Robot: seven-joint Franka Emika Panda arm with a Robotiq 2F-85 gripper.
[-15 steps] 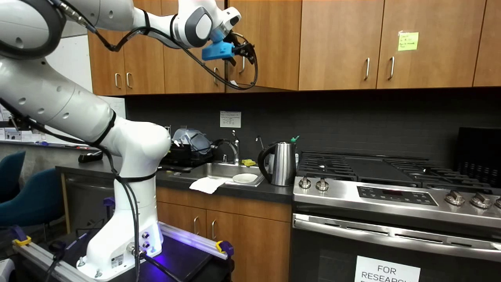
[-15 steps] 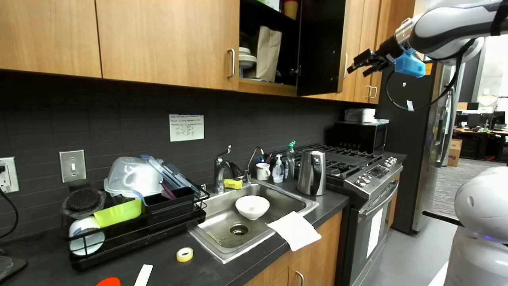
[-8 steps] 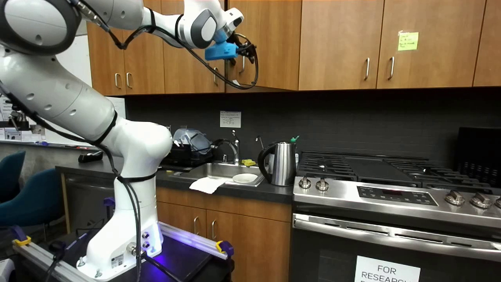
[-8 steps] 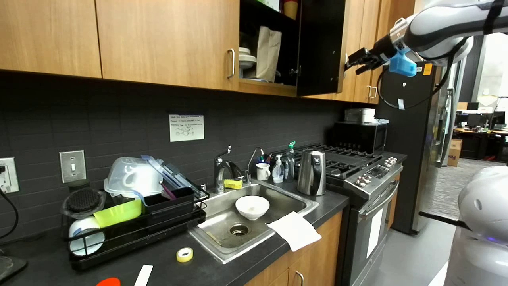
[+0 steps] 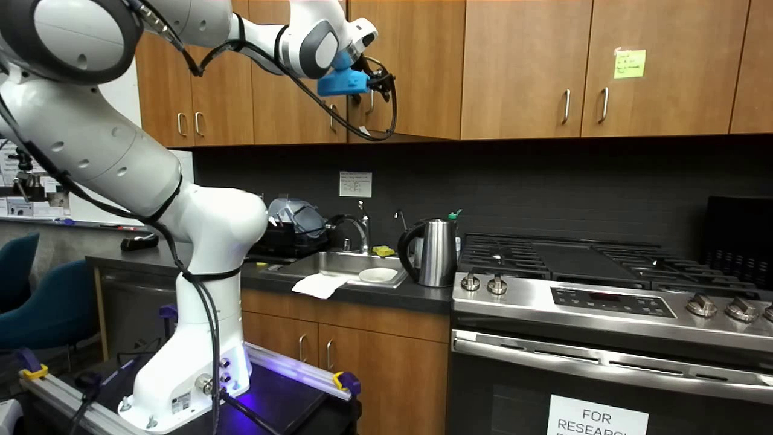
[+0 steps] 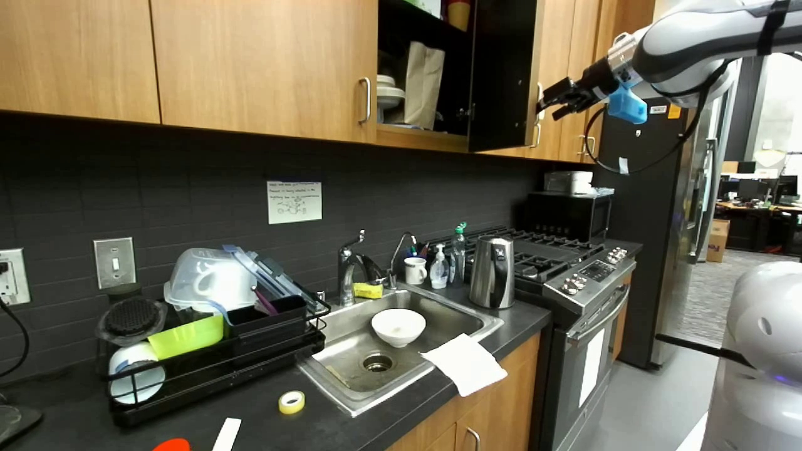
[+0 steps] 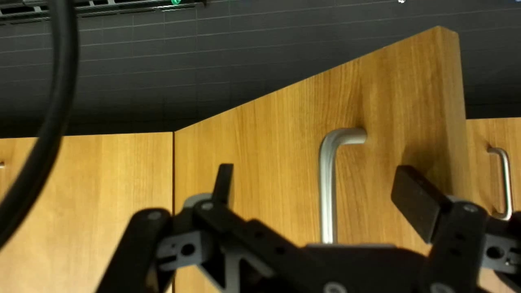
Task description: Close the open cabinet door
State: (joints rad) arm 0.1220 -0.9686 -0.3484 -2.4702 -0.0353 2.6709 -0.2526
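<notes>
Door (image 5: 420,66): brown wood, upper row. Hangs open, hinged at right, free edge swung out to left and near in an exterior view. Not yet closed.

Handle (image 7: 328,187): silver bar, close to the free edge. Shows between the jaws in the wrist view, ungripped.

Jaws: spread apart, holding nothing. One to the hinge side of the handle, the other by the free edge. Touching the door or just short: cannot tell for certain; probably touching. Set apart, presumably, for pushing without a grip; placed far from the hinge, presumably for leverage.

Cabinet (image 6: 423,139): exposed behind the door in an exterior view. Holds bag (image 6: 425,84) and stacked dishes (image 6: 389,94), apparently not jutting past the front, so unlikely to hinder closing.

Arm (image 5: 121,154): rises at left, folds back to a high elbow, then reaches right. Carries the wrist near handle height, jaws pointing far, toward the door's outer face. Suits a push; likely needs further reach, following the door's arc to the cabinet.
</notes>
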